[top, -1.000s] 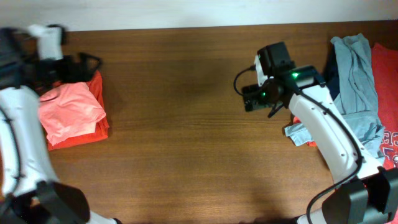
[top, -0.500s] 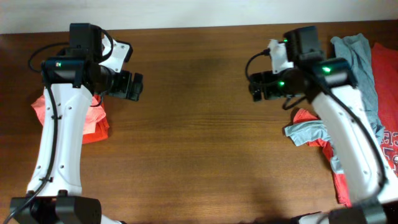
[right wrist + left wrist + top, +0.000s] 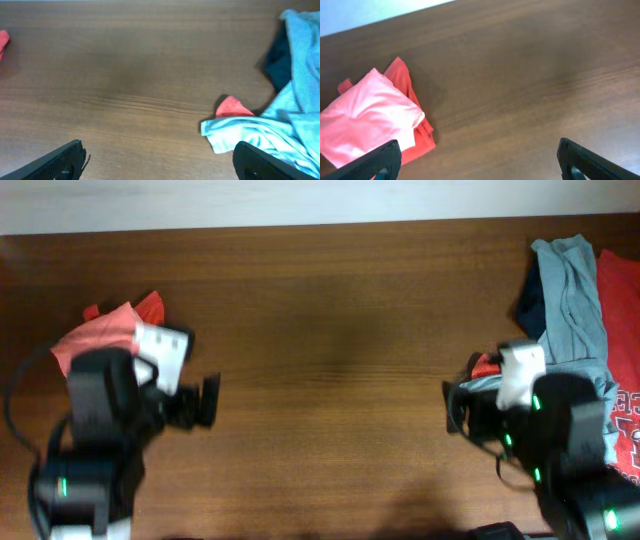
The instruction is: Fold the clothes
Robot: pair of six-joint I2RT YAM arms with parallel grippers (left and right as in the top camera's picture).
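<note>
Table (image 3: pixel 330 330): dark brown wood grain, with a pale wall strip along the far edge.

Unfolded heap, far right end: a red T-shirt (image 3: pixel 622 300) with white lettering lies at the outer edge. A grey-teal T-shirt (image 3: pixel 575 290) is rumpled beside and over it. A navy garment (image 3: pixel 528 298) shows at the heap's left side. A grey-teal corner and a small red tip reach toward the table's middle.

Folded stack, left end: a salmon-pink T-shirt (image 3: pixel 367 117) lies on a red-orange one (image 3: pixel 402 75), whose edges show around it.

Left hand (image 3: pixel 479 160): over bare wood just right of the stack, fingers spread wide, holding nothing.

Right hand (image 3: pixel 159 160): over bare wood just left of the heap, fingers spread wide, holding nothing.
</note>
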